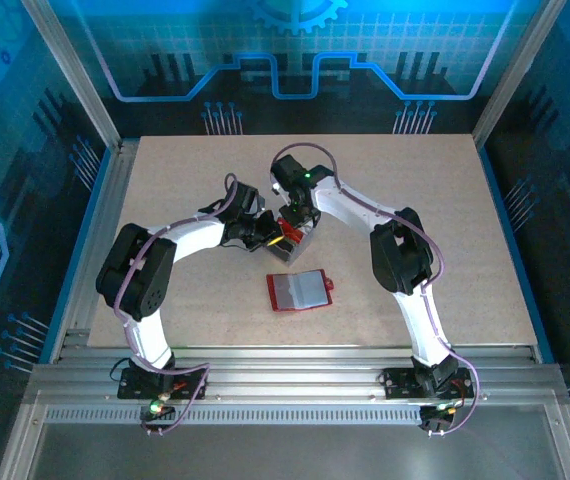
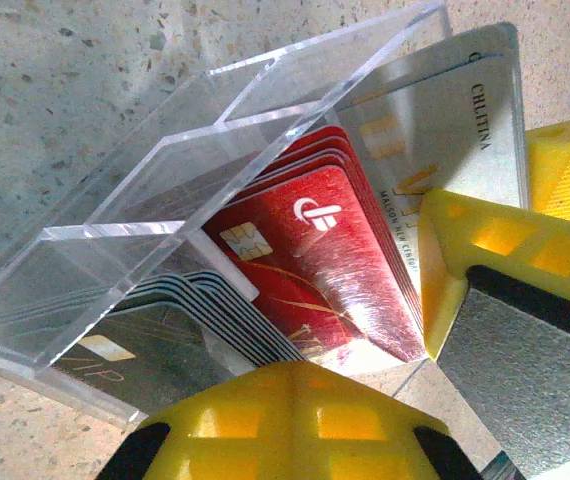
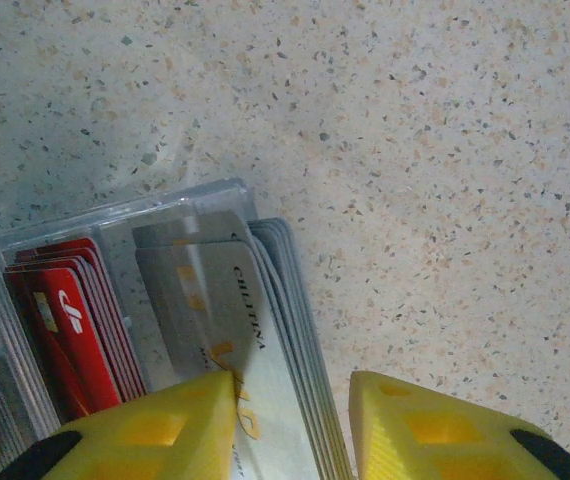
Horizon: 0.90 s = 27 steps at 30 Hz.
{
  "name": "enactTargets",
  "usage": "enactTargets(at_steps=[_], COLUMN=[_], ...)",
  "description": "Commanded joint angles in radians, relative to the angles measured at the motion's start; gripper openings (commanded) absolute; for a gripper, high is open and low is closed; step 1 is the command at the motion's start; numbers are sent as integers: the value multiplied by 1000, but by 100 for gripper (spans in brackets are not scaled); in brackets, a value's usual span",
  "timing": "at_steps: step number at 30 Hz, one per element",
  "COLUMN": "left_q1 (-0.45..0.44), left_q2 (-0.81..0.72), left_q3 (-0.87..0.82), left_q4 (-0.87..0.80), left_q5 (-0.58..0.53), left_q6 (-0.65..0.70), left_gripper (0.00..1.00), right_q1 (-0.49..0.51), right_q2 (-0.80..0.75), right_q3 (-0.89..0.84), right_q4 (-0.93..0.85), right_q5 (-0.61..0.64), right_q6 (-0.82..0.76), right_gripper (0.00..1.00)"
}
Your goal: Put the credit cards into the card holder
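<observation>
Right end effector (image 3: 293,385) stands part-way open astride a stack of silver credit cards (image 3: 220,300). 1 yellow finger (image 3: 155,425) sits in front of the card lettered CHLITINA and the other (image 3: 435,425) behind the stack, with a sliver of desk (image 3: 415,150) showing between stack and finger. Nothing is clamped between these fingers.

The cards stand on edge in a clear acrylic card rack (image 2: 165,170), sorted in 3 groups: dark cards (image 2: 165,330), red cards (image 2: 315,260) with a white logo and gold chip, and the silver ones behind. The rack's transparent dividers rise between the groups and overhang the card tops.

Left end effector (image 2: 295,385) is closed, its yellow tip at the rack's near edge just below the red cards. Whether it pinches the acrylic wall cannot be told.

From above, the 2 arms meet over the rack at mid-desk, crowding it from both sides.

The red card holder (image 1: 298,290) lies open and flat on the desk, apart from the rack on the side toward the arm bases, with its grey sleeves facing up and its small tab (image 1: 329,285) at the right edge.
</observation>
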Motion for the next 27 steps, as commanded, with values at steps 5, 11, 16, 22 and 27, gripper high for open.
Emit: enactTargets(at_steps=[5,11,16,22,27], left_q1=[4,3,3,3,3], left_q2=[23,26,29,31,29], left_q3=[-51,-51,-53,-51,-53], left_q4=[-83,-83,-81,-81,-80], left_q5=[-39,-39,-39,-39,-39], left_q6=[23,23,21,21,21], left_gripper=[0,0,0,0,0], right_q1=[-21,-21,-18,-13,-6], right_q2=[-19,-19,-28,-30,-30], right_q3=[22,33,42,46,55], right_q4=[-29,-40,-48,-53,-65], right_q5=[40,56,70,59,66], right_q6=[-12,-18,-19,-23,-25], right_gripper=[37,36,36,25,27])
